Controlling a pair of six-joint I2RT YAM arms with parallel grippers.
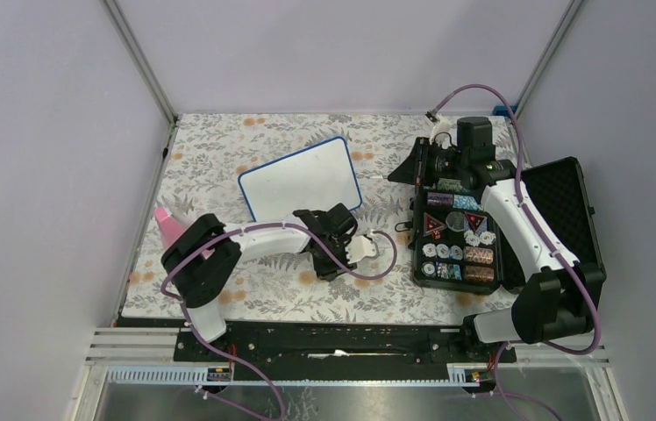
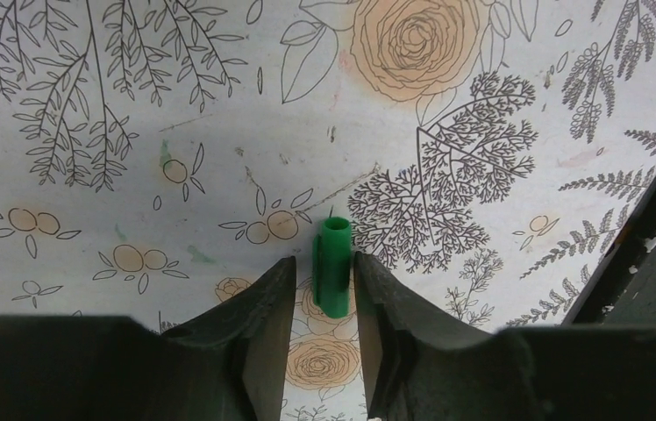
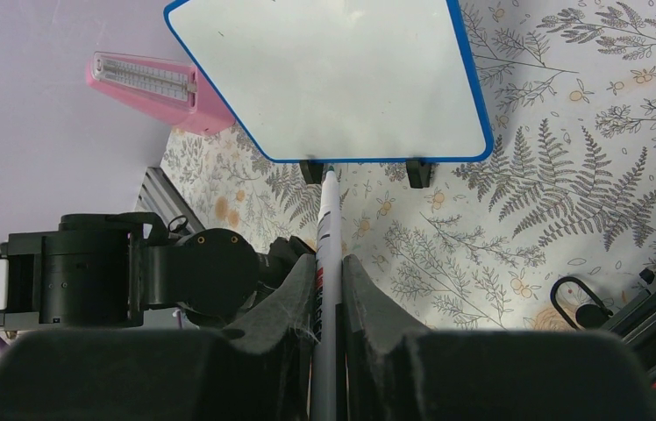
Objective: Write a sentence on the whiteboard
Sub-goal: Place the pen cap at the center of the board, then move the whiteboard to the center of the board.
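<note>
— Where is the whiteboard?
— The whiteboard [image 1: 300,178] sits on the flowered cloth [image 2: 175,105], about midway across and in the far half, turned a little askew. It has a thin blue frame all round and a glossy white face. From my right wrist I see its two black feet [image 3: 418,173] along the edge that faces me.
— And your right claw?
— My right claw [image 3: 326,263] is clenched on a white-bodied marker [image 3: 327,219]. The marker points straight at that footed edge, with its tip close by the foot nearer the pink thing [image 3: 153,88]. Whether the tip touches the frame I cannot tell.
— The left one?
— My left claw [image 2: 324,260] hangs low over the cloth, on the near side of the board's right-hand corner. Its fingers stand a little apart with a green cap [image 2: 334,267] between them. A sliver of cloth shows between the cap and one finger, so the claw is released, not pinching.
— Anything else?
— A black case [image 1: 561,197] lies open under my right arm, with small bits packed in its tray
</note>
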